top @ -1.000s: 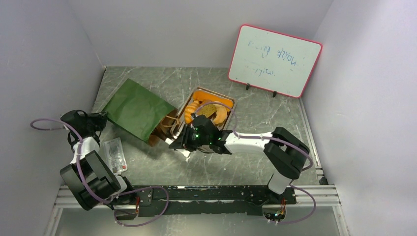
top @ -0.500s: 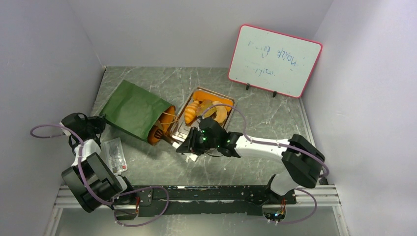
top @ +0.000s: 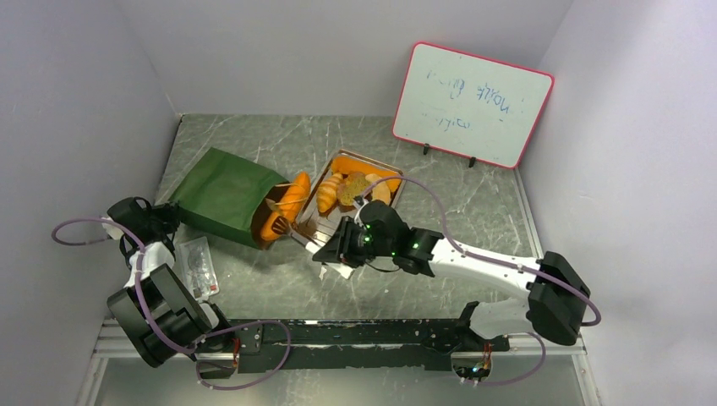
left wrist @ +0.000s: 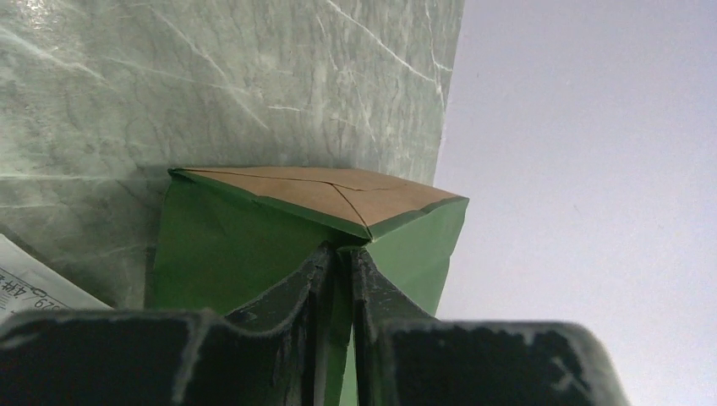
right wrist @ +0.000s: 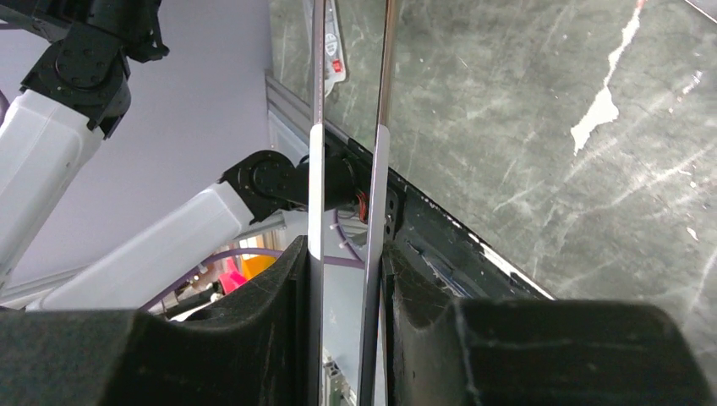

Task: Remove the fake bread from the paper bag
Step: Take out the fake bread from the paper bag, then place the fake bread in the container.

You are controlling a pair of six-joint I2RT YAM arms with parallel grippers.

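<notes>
My fingers (left wrist: 254, 338) are scuffed matt black; the paper bag (left wrist: 245, 245) is matt green paper with a brown kraft base. The tray (top: 311, 227) is mirror-bright metal, the table (top: 473, 211) glossy veined stone.

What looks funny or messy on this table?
The paper bag is lying on its side instead of standing up. The left gripper is pinching its folded bottom. Orange fake bread pokes out of its open mouth, right beside the metal tray that already holds more bread.
</notes>
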